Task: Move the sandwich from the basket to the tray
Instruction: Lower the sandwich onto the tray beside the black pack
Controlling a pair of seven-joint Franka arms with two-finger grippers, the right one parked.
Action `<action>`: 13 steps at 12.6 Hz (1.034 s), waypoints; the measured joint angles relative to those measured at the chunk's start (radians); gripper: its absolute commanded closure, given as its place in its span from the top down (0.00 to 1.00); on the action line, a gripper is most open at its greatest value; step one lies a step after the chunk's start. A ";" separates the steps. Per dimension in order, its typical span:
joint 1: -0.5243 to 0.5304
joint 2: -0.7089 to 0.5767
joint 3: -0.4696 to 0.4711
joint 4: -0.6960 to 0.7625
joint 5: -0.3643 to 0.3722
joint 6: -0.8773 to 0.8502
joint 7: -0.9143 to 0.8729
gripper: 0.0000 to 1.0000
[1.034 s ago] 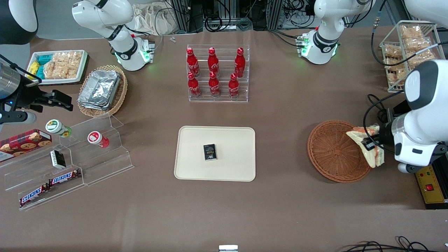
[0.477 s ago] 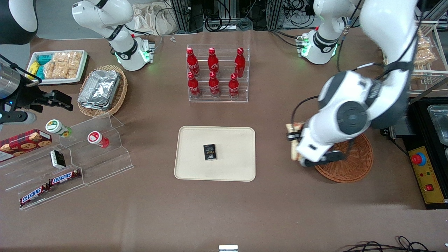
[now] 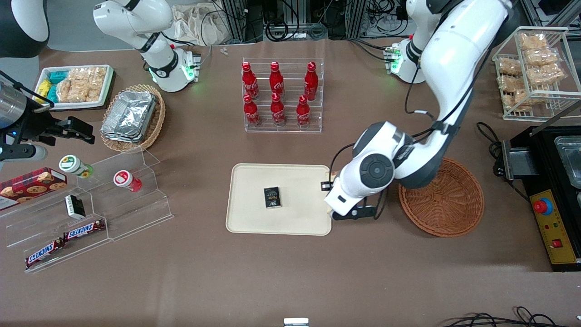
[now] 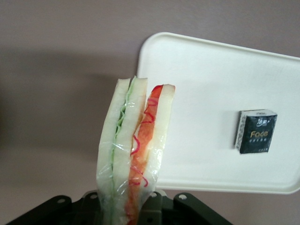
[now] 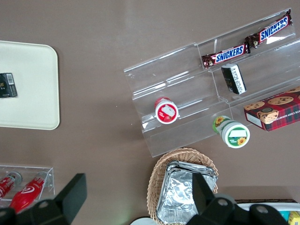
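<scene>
My left gripper (image 3: pixel 330 196) hangs over the edge of the cream tray (image 3: pixel 254 181) that lies toward the working arm's end. It is shut on the clear-wrapped sandwich (image 4: pixel 133 150) and holds it upright by its base, above the table. The wrist view shows the white bread with green and orange-red filling edge-on, over the tray's rim (image 4: pixel 201 70), with the gripper (image 4: pixel 131 213) below it. In the front view the arm hides almost all of the sandwich. The reddish-brown wicker basket (image 3: pixel 447 204) is empty, beside the tray toward the working arm's end.
A small black packet (image 3: pixel 272 197) lies mid-tray and shows in the wrist view (image 4: pixel 256 131). A rack of red bottles (image 3: pixel 281 95) stands farther from the camera. Acrylic shelves (image 3: pixel 91 200) and a tan basket of foil trays (image 3: pixel 134 116) lie toward the parked arm's end.
The left arm has swung from the basket to the tray's edge, carrying the sandwich. The basket is now empty.
</scene>
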 measured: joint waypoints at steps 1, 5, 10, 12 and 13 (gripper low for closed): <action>-0.012 0.033 0.001 0.001 0.012 0.035 0.000 0.00; -0.065 0.125 0.011 0.047 0.092 0.065 -0.016 0.17; -0.074 0.157 0.015 0.058 0.131 0.065 -0.023 1.00; -0.074 0.157 0.015 0.062 0.132 0.065 -0.023 1.00; -0.075 0.157 0.015 0.066 0.132 0.065 -0.025 1.00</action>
